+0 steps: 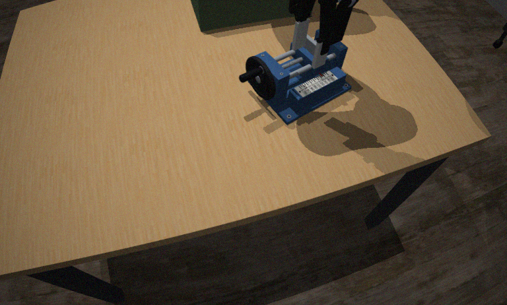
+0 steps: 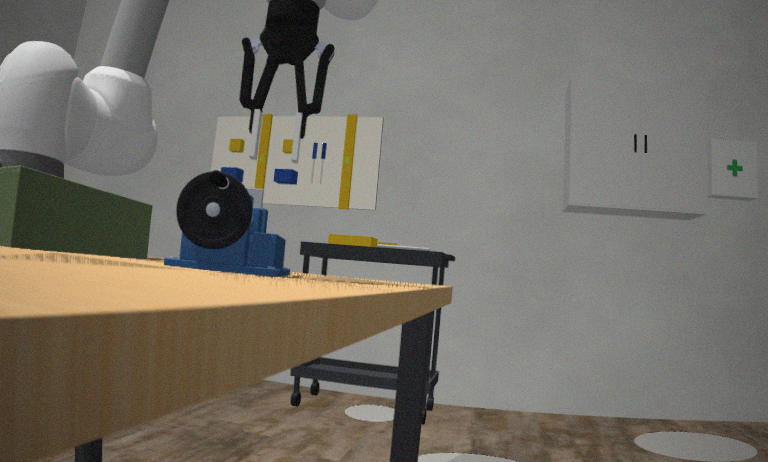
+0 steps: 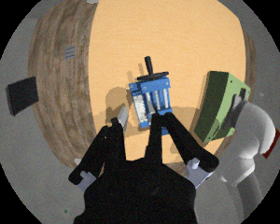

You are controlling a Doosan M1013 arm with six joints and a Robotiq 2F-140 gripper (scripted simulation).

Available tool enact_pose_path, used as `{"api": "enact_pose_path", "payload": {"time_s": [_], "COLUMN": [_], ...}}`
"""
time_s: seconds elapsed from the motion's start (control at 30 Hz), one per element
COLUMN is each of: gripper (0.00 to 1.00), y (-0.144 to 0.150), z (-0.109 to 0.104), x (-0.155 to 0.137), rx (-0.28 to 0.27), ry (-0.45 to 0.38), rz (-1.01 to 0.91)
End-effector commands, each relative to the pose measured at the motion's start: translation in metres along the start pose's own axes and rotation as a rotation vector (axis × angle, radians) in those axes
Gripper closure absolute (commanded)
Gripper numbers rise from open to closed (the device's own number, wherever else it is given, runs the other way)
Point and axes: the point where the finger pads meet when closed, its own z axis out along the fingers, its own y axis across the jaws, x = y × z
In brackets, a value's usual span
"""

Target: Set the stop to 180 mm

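Observation:
The blue stop device (image 1: pixel 280 69) (image 2: pixel 266 252) (image 3: pixel 151 87) stands on the table. Its black handwheel (image 1: pixel 266 89) (image 2: pixel 195 225) (image 3: pixel 160 76) faces the table's open side, with the crank handle (image 1: pixel 244 76) (image 2: pixel 218 178) (image 3: pixel 148 65) near the wheel's top. The grey stop plate (image 1: pixel 311 41) (image 2: pixel 256 197) is partly hidden behind a finger. A small red mark (image 1: pixel 321 74) shows on the white scale (image 1: pixel 313 85) (image 3: pixel 140 109); its figures are too blurred to read. My gripper (image 1: pixel 307 58) (image 2: pixel 274 159) (image 3: pixel 137 108) is partly open and empty, above the device and away from the handwheel.
A green block (image 1: pixel 243 14) (image 2: pixel 79 219) (image 3: pixel 213 107) under the arm's base stands beside the device. A dark trolley (image 2: pixel 376 253) with a yellow box (image 2: pixel 352 240) stands beyond the table. A tool board (image 2: pixel 365 180) hangs on the wall.

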Motion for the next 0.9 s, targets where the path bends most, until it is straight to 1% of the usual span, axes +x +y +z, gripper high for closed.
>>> {"api": "enact_pose_path", "payload": {"time_s": [0.0,0.73,0.87], "gripper": [0.67,0.67,0.67], "y": [0.0,0.0,0.0], "z": [-0.0001,-0.0002,-0.0052], "x": [0.0,0.0,0.0], "rx": [0.0,0.0,0.0], "ry": [0.0,0.0,0.0], "rz": [0.0,0.0,0.0]}}
